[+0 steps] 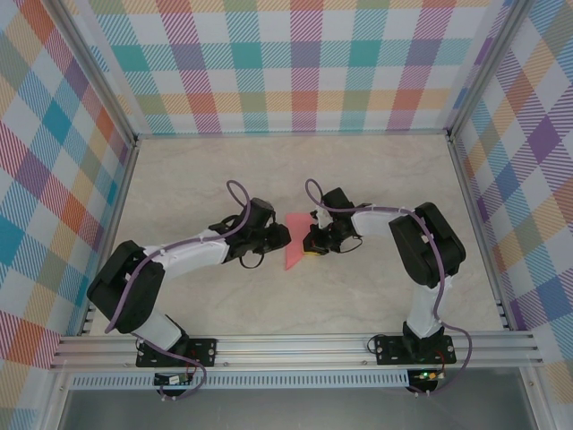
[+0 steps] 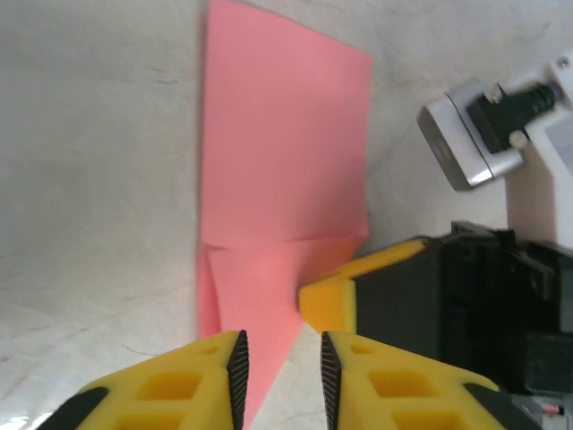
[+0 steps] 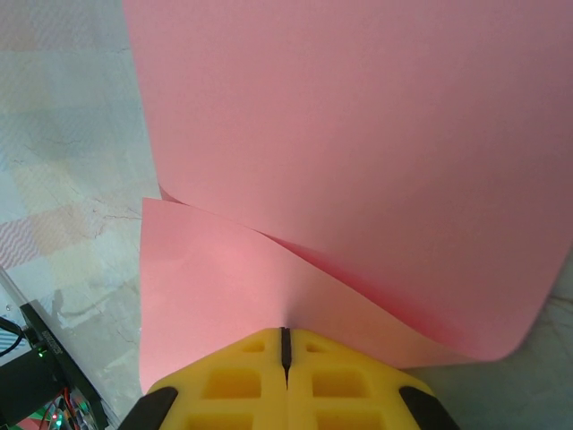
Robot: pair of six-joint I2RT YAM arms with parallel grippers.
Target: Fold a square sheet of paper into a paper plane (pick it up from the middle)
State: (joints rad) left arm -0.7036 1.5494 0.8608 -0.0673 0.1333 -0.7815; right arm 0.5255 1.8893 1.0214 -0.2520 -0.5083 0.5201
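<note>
Now: paper pinched in right gripper, tip under parted left gripper.

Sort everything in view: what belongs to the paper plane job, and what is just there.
Job:
paper, pink, partly folded
right tool, shut on the paper
left tool, open over the paper's point

Just there:
table
plaid walls
metal frame
</note>
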